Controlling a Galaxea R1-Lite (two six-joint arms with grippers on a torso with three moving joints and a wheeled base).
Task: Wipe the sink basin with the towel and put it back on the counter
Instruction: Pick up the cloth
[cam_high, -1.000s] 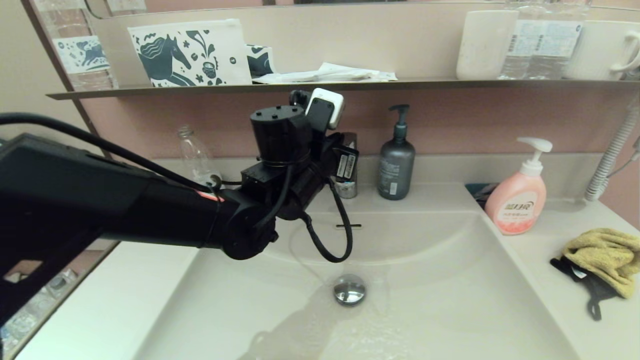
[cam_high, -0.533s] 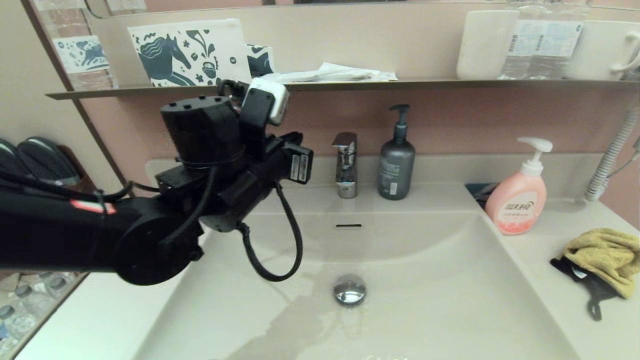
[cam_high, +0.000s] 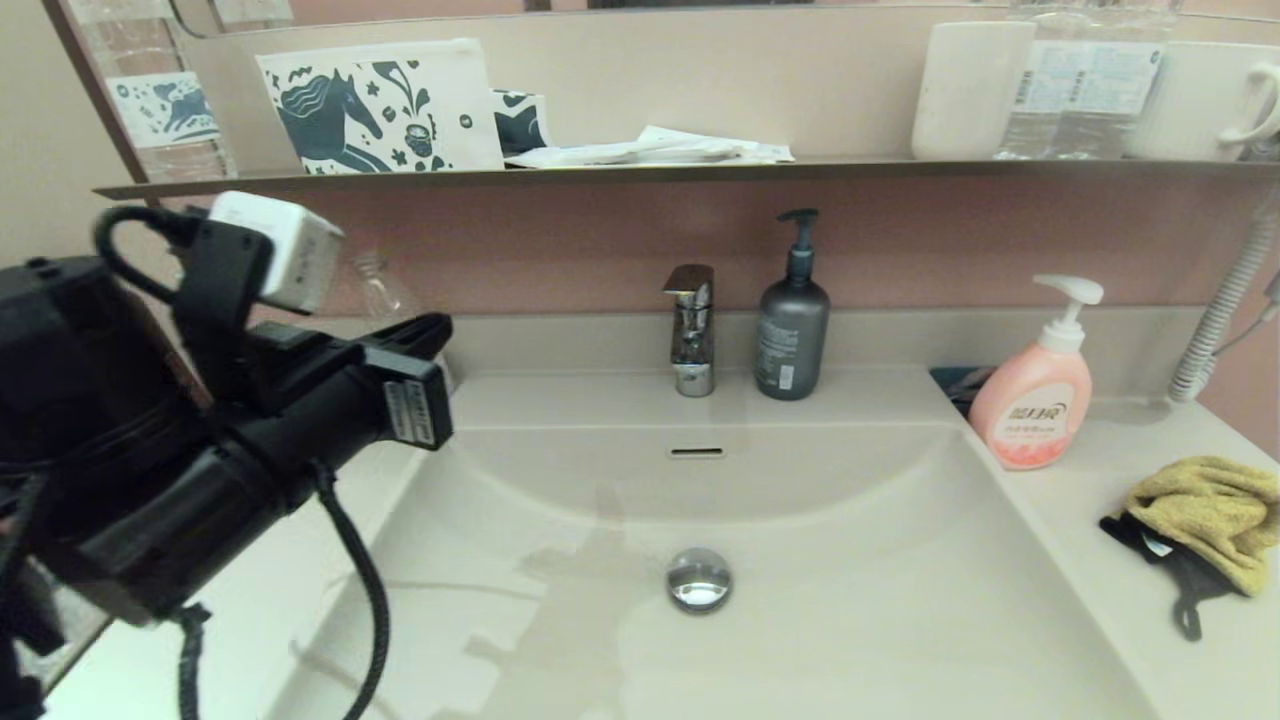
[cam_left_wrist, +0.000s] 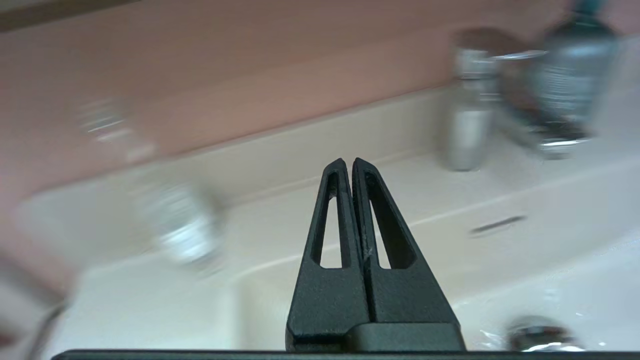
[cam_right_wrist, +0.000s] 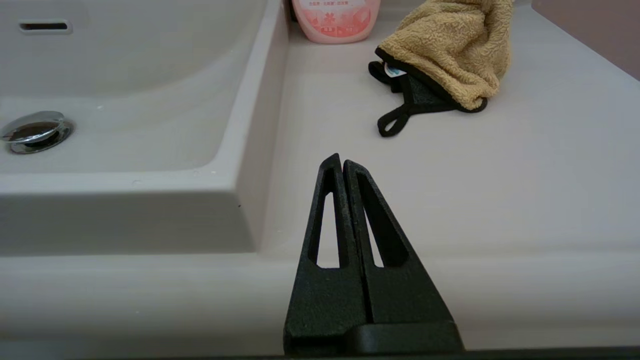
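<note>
The mustard-yellow towel (cam_high: 1206, 517) with dark edging lies crumpled on the counter (cam_high: 1090, 560) at the right of the sink basin (cam_high: 830, 620); it also shows in the right wrist view as the towel (cam_right_wrist: 450, 55). The basin's floor is wet around the chrome drain plug (cam_high: 699, 579). My left gripper (cam_high: 435, 335) is shut and empty, held above the counter left of the basin; its tips show as the left gripper (cam_left_wrist: 348, 161). My right gripper (cam_right_wrist: 341, 159) is shut and empty, low by the counter's front edge, short of the towel. It is out of the head view.
A chrome tap (cam_high: 690, 328) and a dark grey pump bottle (cam_high: 792, 325) stand behind the basin. A pink soap bottle (cam_high: 1032, 395) sits just behind the towel. A clear bottle (cam_high: 385, 300) stands back left. The dark wall shelf (cam_high: 640, 172) carries cups and a pouch.
My left arm has swung from in front of the tap out to the left, clear of the basin. The stream of water into the basin has stopped. The towel has not moved.
</note>
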